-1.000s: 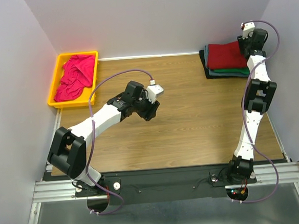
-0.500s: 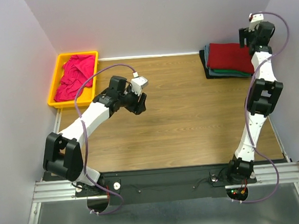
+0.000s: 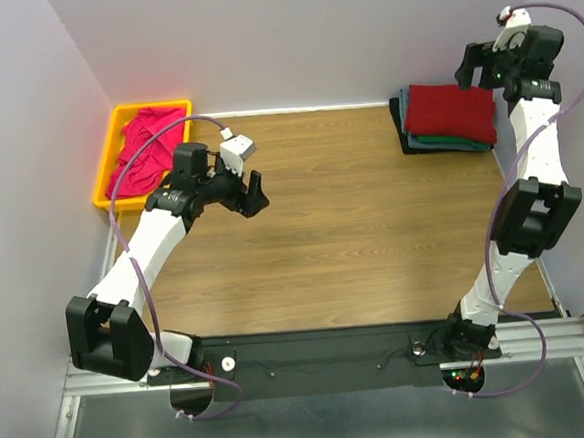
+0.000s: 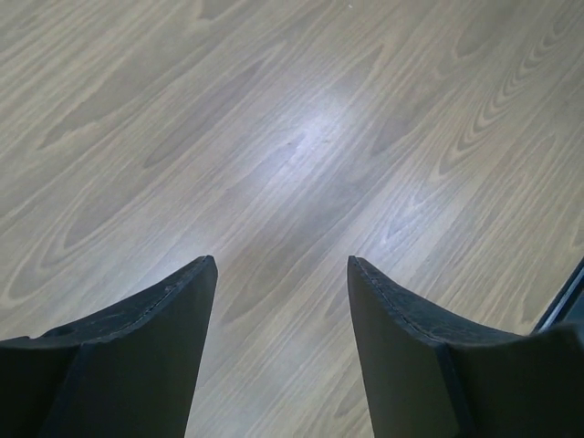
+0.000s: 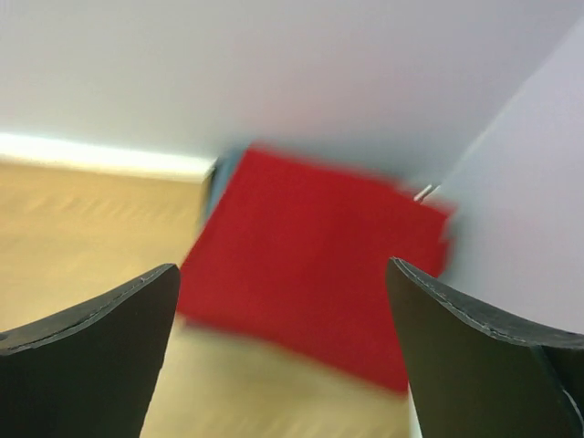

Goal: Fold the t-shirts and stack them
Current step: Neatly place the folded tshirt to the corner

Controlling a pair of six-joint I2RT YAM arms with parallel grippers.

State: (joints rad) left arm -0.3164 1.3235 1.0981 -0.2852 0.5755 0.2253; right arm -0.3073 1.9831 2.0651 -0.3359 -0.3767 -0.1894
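Observation:
A stack of folded t-shirts lies at the back right of the table, with a dark red one on top, green below it and black at the left edge. A crumpled magenta-pink t-shirt fills the yellow bin. My right gripper hangs open above the stack's far right corner, holding nothing. In the right wrist view the red shirt shows blurred between its spread fingers. My left gripper is open over bare wood just right of the bin, and in the left wrist view it is empty.
The yellow plastic bin stands at the back left corner. The wooden table is walled by pale panels at the back and both sides. A dark table edge shows at the lower right of the left wrist view.
My left arm has swung left toward the bin. My right gripper has risen up and back off the stack and spread wide open.

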